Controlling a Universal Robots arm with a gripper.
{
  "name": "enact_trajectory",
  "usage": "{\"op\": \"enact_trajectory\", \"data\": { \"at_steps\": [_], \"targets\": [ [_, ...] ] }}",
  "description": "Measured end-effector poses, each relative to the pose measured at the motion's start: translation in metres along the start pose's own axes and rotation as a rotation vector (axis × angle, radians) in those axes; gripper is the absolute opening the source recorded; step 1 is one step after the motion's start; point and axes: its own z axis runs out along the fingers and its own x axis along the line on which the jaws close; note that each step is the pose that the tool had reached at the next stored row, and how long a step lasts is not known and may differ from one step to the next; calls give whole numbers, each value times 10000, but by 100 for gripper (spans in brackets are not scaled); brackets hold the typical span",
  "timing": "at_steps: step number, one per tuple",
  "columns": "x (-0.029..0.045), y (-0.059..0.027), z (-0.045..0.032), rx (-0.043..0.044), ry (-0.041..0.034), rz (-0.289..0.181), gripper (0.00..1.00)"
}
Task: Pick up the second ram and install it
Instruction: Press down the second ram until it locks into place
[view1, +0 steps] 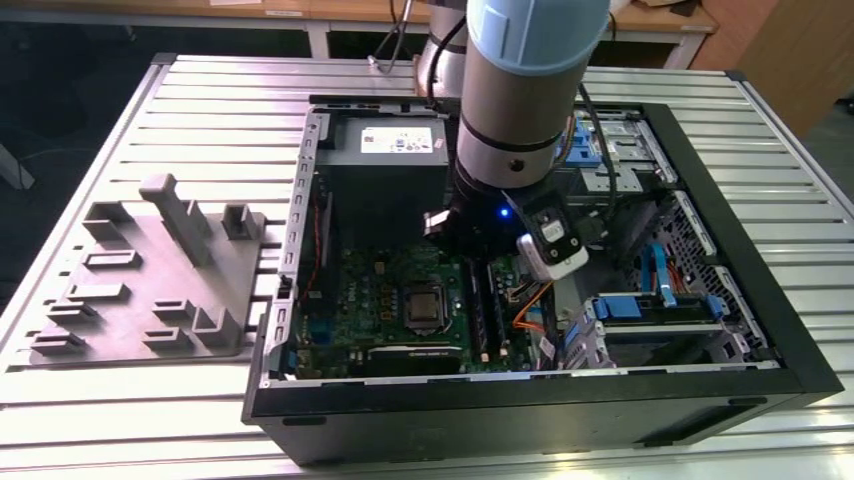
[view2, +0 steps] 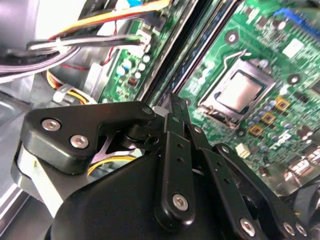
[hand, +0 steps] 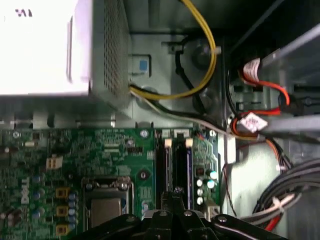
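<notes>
the grey-and-blue robot arm (view1: 514, 90) reaches down into the open black computer case (view1: 534, 390), which lies on the ribbed metal table (view1: 214, 100). the black gripper (hand: 174, 196) sits low over the green motherboard (view1: 387, 290), its tips drawn together right at the long black memory slots (hand: 174, 160) next to the square silver processor socket (view2: 240, 92).

the second ram, a thin dark blue-green circuit strip (hand: 189, 167), stands on edge in the slot row just ahead of the fingertips in the first wrist view. the linkage hides the contact point, so i cannot tell whether the fingers are clamped on it or just closed above it. in the second wrist view the fingers (view2: 176, 112) meet over the same slot lines.

crowding the spot: the silver perforated power supply box (hand: 60, 50) sits just beyond the slots, with a yellow cable (hand: 210, 55) looping off it. red and orange wires (hand: 260, 82) and a bundle of black and white cables (hand: 285, 190) run close beside the slot end. blue drive brackets (view1: 654, 300) fill the case toward the exterior view's right.

outside the case, toward the exterior view's left, a grey moulded parts fixture (view1: 147, 270) lies on the table.
</notes>
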Motion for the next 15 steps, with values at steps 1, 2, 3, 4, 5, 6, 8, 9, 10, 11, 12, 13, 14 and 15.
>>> {"op": "enact_trajectory", "data": {
  "at_steps": [1,2,3,4,5,6,8,9,10,11,12,13,14,15],
  "targets": [
    [-1,-22,-2,2,1,0,10],
    [-1,-43,-3,1,0,0,10],
    [-2,-62,-5,1,1,0,10],
    [-2,-80,-6,0,0,0,10],
    [-3,-98,-7,0,0,0,10],
    [-3,-114,-8,1,0,0,10],
    [-4,-146,-10,1,0,0,10],
    [-5,-163,-12,2,1,0,10],
    [-6,-182,-13,2,0,0,10],
    [-6,-202,-14,1,0,0,10],
    [-7,-220,-15,1,1,0,10],
    [-7,-237,-16,1,1,-1,10],
    [-8,-255,-17,1,0,0,10],
    [-8,-272,-18,1,0,0,10]
  ]
}}
